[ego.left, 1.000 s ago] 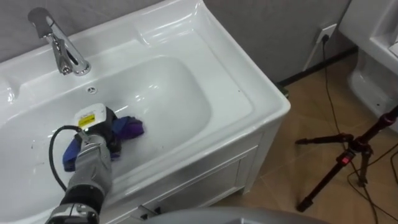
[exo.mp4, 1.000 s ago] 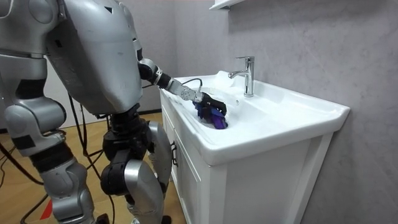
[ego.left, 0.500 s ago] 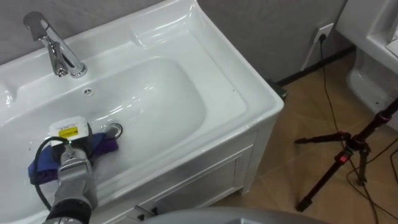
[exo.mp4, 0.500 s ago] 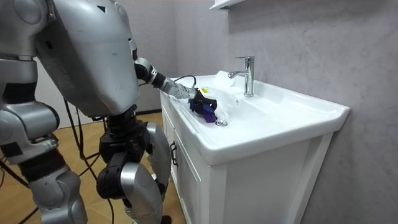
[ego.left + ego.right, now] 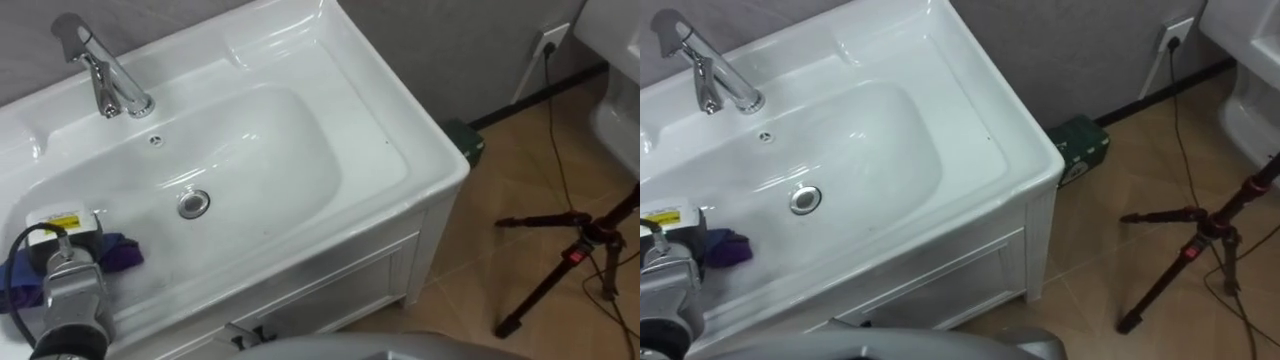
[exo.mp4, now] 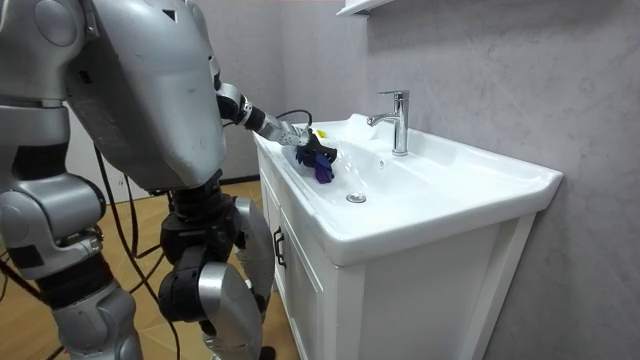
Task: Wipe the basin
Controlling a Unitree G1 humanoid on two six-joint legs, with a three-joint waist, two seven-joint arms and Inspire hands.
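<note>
My left hand [image 5: 58,245]: clenched round the crumpled purple cloth [image 5: 120,252].
Cloth: inside the white ceramic basin [image 5: 270,150], at its left end, left of the round metal drain [image 5: 194,203].

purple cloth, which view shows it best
The left eye view: the purple cloth spreads out from under the left hand in the basin. The right eye view catches one corner; the room view shows a small bunch under the hand.
</note>
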